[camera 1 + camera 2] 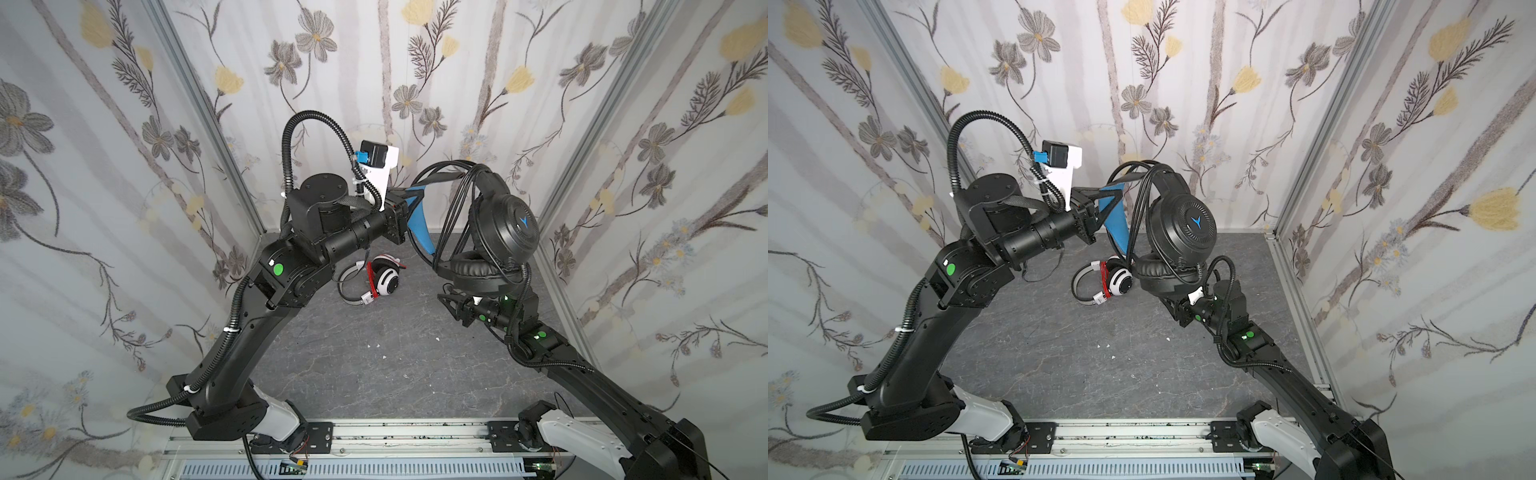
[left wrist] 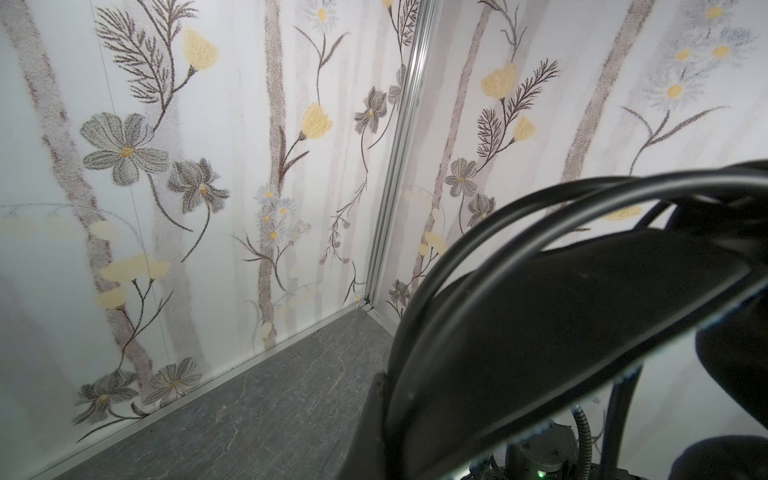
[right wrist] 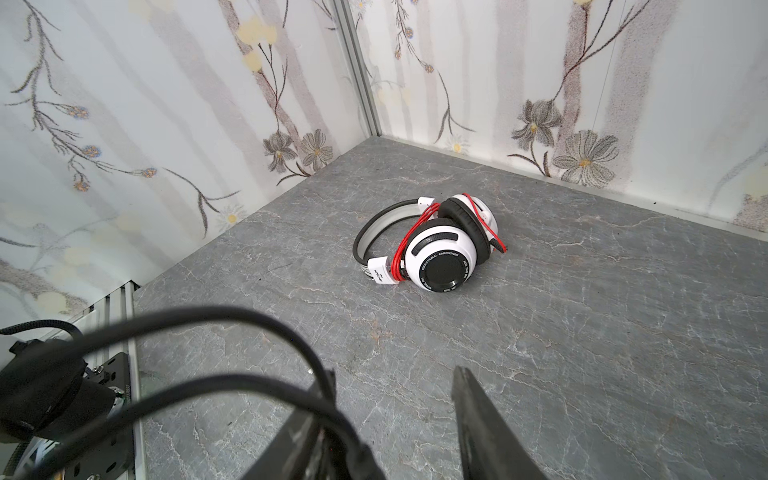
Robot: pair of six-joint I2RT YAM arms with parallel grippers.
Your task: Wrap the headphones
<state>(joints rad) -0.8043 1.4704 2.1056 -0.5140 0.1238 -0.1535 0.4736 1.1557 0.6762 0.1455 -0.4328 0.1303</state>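
Black headset (image 1: 505, 226) hangs in mid-air, right of centre in both top views. Its black cord (image 1: 453, 195) is looped over the band, which sits at the left with the cups out to the right and the blue-marked cup facing me. My left gripper (image 1: 409, 203) is clenched on the band. The right wrist view best shows the white headset (image 3: 428, 245) lying on the table (image 3: 582, 332), band toward frame left, red cord (image 3: 409, 237) wound on. There the right gripper (image 3: 392, 372) has its jaws apart.

Gray marbled tabletop (image 1: 374, 374) with white scraps (image 1: 376, 345), floral walls (image 1: 83, 208), aluminium rail (image 1: 395, 436) in front.
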